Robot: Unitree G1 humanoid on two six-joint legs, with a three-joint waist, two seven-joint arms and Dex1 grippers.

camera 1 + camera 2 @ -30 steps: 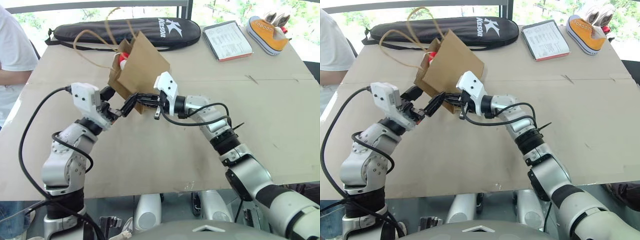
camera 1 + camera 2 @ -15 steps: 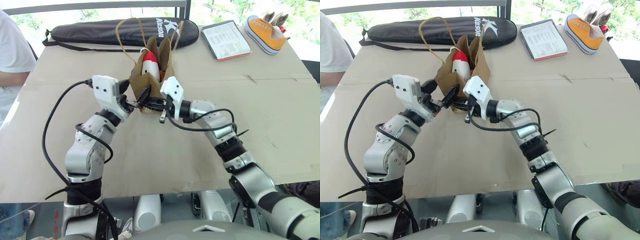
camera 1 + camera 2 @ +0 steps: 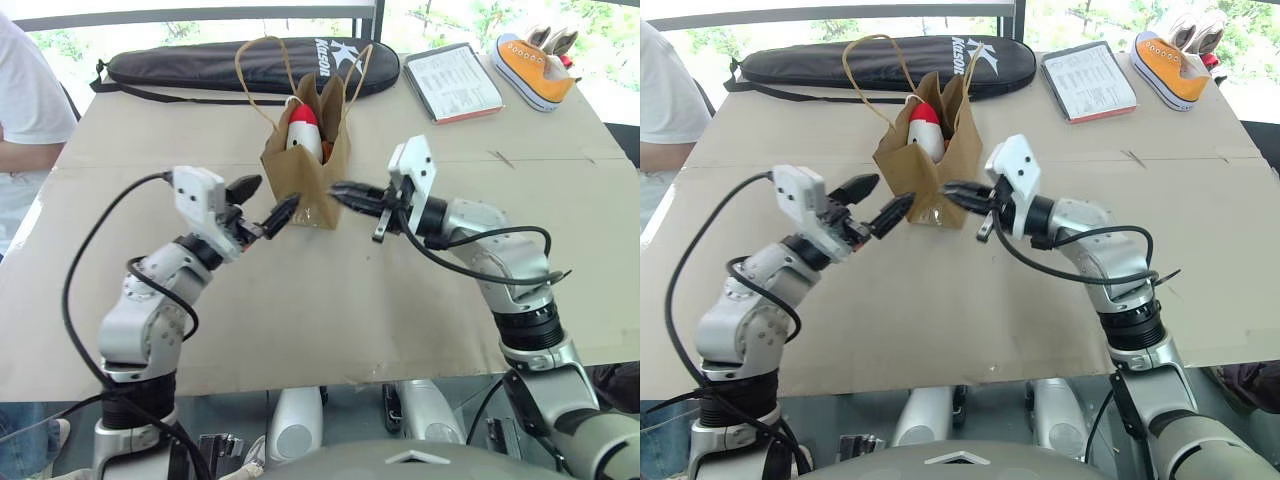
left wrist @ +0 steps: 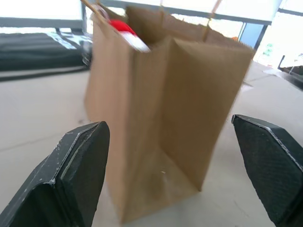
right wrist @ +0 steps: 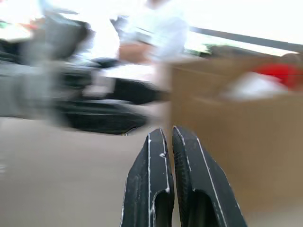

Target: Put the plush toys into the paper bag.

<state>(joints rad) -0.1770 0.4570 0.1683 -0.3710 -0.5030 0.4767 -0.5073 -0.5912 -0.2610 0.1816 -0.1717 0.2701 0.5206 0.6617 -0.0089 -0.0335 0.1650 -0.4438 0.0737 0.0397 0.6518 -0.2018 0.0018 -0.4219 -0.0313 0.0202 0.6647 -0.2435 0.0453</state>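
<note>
On the table (image 3: 330, 320), head view: the bag (image 3: 308, 165) stands upright mid-table, long axis vertical, mouth up, with the white toy (image 3: 303, 128) poking from it, red end uppermost. A bit of the brown toy can be seen in the bag beside it. The left gripper (image 3: 262, 203), fingers spread, sits just left of the bag's base; the right gripper (image 3: 347, 194), fingers pressed together, lies just right of it. Open table lies all around.

Left wrist view: bag dead ahead between the wide fingers (image 4: 78, 177), apart from both.

Right wrist view: fingertips (image 5: 158, 156) closed, holding nothing, bag alongside.
</note>
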